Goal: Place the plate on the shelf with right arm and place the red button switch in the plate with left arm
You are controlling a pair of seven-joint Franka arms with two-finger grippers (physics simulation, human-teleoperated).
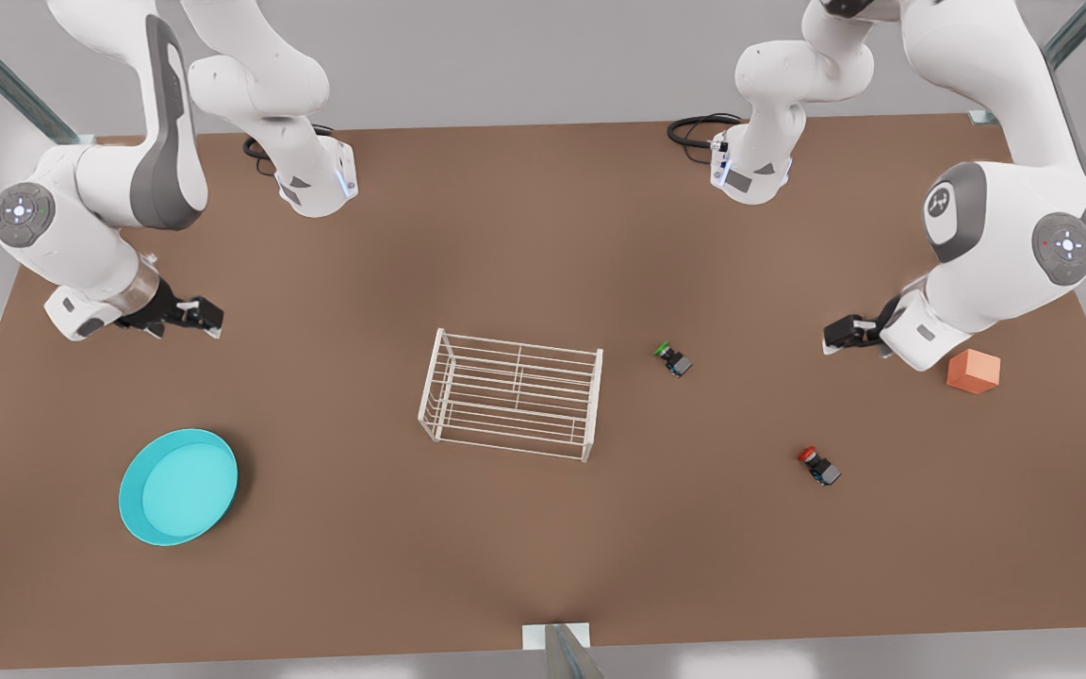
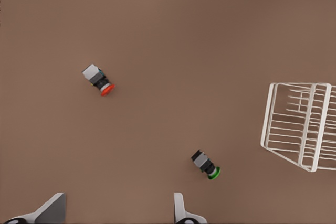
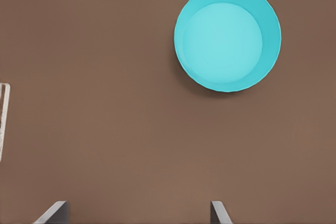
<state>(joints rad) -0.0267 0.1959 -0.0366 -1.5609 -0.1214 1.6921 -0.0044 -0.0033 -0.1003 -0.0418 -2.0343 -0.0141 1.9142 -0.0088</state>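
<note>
Brown table (image 1: 543, 547), no legible writing

In the left wrist view the shelf (image 2: 298, 132) runs off the picture's edge, and only the tips of the left gripper's (image 2: 118, 209) fingers (image 2: 52, 207) show. The right wrist view cuts the shelf (image 3: 3, 119) to a sliver and the right gripper's (image 3: 137, 213) fingers (image 3: 218, 212) to their tips. In the front view both arms' upper links leave the frame at the far side.

Front view looks steeply down; wrist views (both downward) share the shelf (image 1: 512, 394).
</note>
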